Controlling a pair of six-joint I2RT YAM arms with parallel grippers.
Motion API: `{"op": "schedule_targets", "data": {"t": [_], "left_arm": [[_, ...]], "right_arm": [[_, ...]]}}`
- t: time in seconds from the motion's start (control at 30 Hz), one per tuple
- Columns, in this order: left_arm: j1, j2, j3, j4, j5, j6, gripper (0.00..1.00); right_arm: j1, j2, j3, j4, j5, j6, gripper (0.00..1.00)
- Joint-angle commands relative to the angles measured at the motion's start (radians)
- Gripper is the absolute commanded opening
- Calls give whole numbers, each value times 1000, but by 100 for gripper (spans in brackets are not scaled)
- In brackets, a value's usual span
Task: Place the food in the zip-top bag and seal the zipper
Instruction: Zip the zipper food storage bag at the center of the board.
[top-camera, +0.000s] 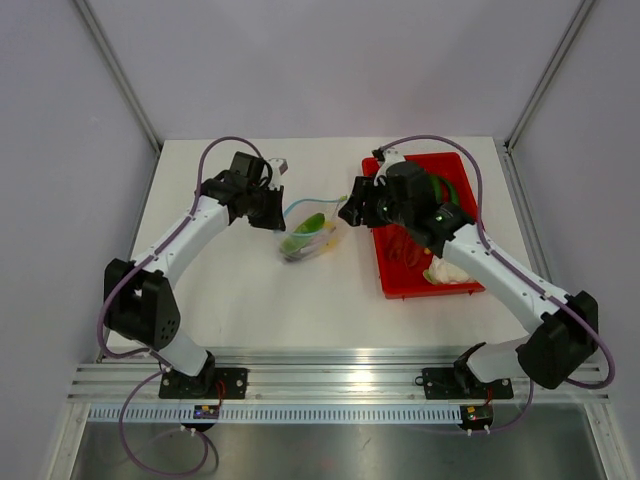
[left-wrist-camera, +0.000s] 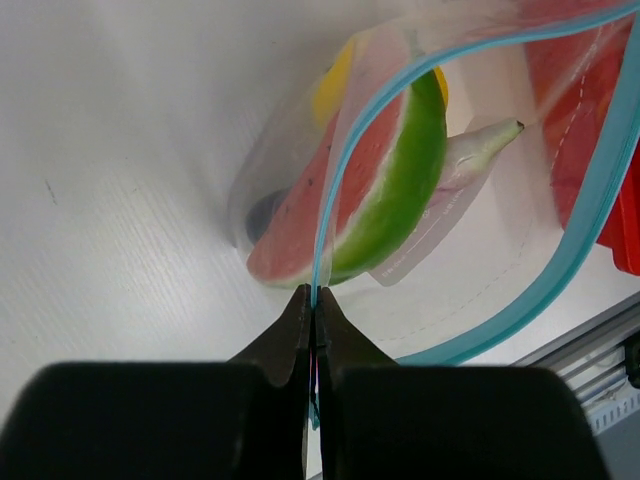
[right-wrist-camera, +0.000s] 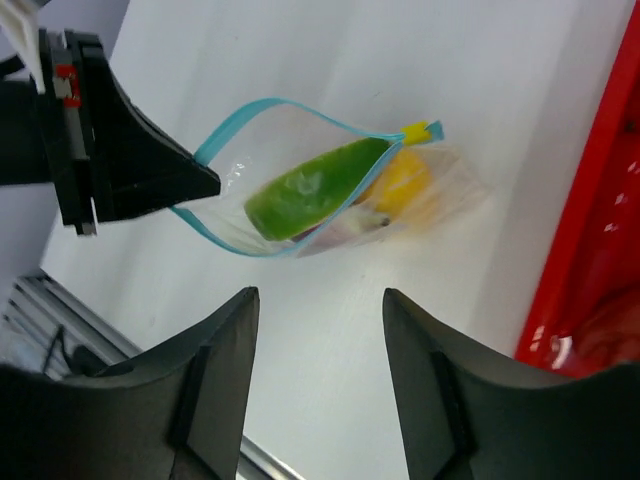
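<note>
The clear zip-top bag (top-camera: 308, 238) lies on the white table with its mouth gaping open. Inside are the watermelon wedge (left-wrist-camera: 385, 185), the yellow fruit (left-wrist-camera: 335, 85) and a dark piece, probably the eggplant (left-wrist-camera: 265, 212). My left gripper (left-wrist-camera: 314, 296) is shut on one end of the light-blue zipper (left-wrist-camera: 338, 170), at the bag's left side (top-camera: 275, 215). My right gripper (right-wrist-camera: 320, 300) is open and empty, hovering just right of the bag (top-camera: 352, 208). In the right wrist view the bag (right-wrist-camera: 440, 205) shows the green wedge (right-wrist-camera: 305, 188) and the yellow fruit (right-wrist-camera: 402, 180).
A red plastic tray (top-camera: 386, 270) stands right of the bag, under my right arm, with a pale object (top-camera: 450, 272) and something green (top-camera: 455, 190) in it. The aluminium rail (top-camera: 340, 380) runs along the near table edge. Grey walls enclose the table.
</note>
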Motion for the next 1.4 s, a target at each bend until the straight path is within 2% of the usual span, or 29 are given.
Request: {"op": "schedule_targets", "data": {"t": [0.0,0.1,0.27,0.37,0.4,0.47,0.57,0.67,0.8,1.17,1.23,1.3,1.33,1.37], "left_arm": [[7,19,78,6,142,155,0],[7,49,106,-22,131,239,0],[10,57,78,12,174,293,0],[10,54,48,49,185,304,0],[10,56,43,54,185,304,0],[10,62,43,52,179,310,0],[10,70,49,46,166,315,0],[10,68,52,52,174,313,0],[10,68,61,40,179,316,0],[10,70,52,41,188,313,0],[10,70,49,43,185,313,0],[10,68,51,44,186,310,0],[10,68,52,47,186,309,0],[10,68,54,49,185,307,0]], "right_arm": [[-26,-24,30,-24,-109,-335,58],[-36,-20,-47,64,-63,-498,56],[-56,-57,-189,248,-93,-676,60],[-139,-11,-164,229,-220,-724,60],[-185,7,-153,200,-323,-739,59],[-205,61,-131,171,-386,-773,56],[-211,104,-153,192,-417,-813,55],[-211,121,-188,282,-452,-873,56],[-213,159,-148,246,-509,-894,56],[-213,188,-147,345,-526,-873,58],[-213,199,-138,336,-546,-873,55],[-211,208,-128,327,-561,-864,45],[-213,207,-134,342,-560,-851,33],[-213,207,-140,351,-557,-845,29]]}}
